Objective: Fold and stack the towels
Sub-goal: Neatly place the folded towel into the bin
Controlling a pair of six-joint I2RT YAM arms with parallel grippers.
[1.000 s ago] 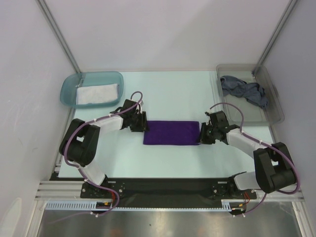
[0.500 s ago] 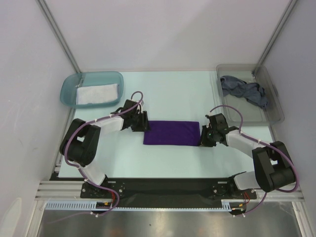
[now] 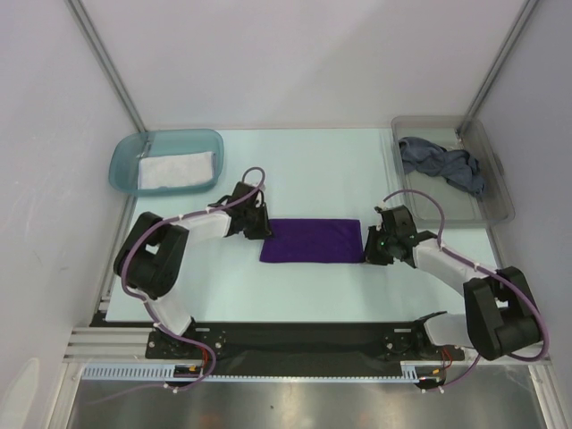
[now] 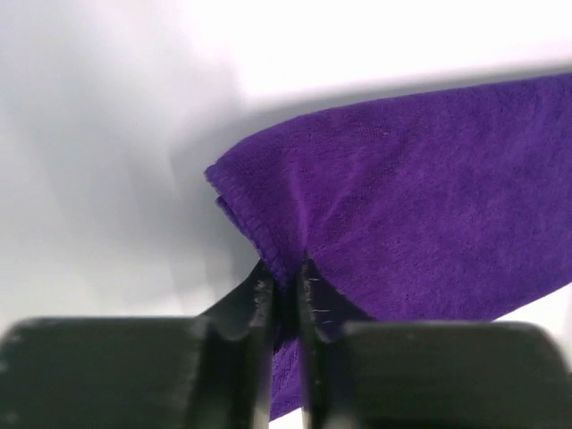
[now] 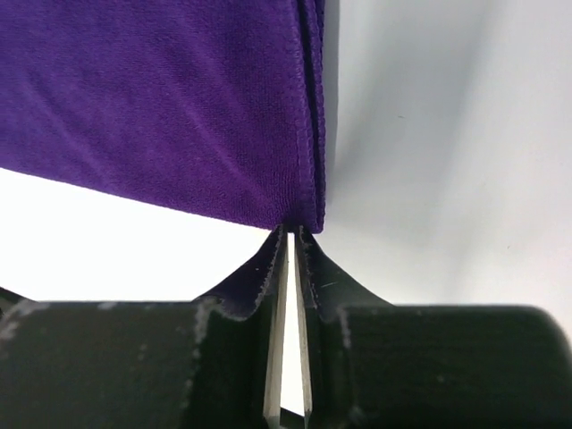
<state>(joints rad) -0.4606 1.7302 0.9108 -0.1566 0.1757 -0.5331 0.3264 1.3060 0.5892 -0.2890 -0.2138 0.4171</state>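
A deep purple towel (image 3: 310,241) lies folded into a long rectangle at the middle of the table. My left gripper (image 3: 261,227) is at its far left corner. In the left wrist view it (image 4: 286,279) is shut on the folded edge of the purple towel (image 4: 420,197). My right gripper (image 3: 369,249) is at the towel's near right corner. In the right wrist view it (image 5: 293,234) is pinched on the corner of the purple towel (image 5: 161,98). A pale white towel (image 3: 177,170) lies folded in the teal tray. A grey-blue towel (image 3: 442,163) lies crumpled in the clear bin.
The teal tray (image 3: 125,161) stands at the back left. The clear grey bin (image 3: 487,201) stands at the back right. Grey walls close in both sides.
My right gripper has slid a little nearer along the towel's right edge to its corner. My left arm has shifted slightly right. The towel has stayed flat in place.
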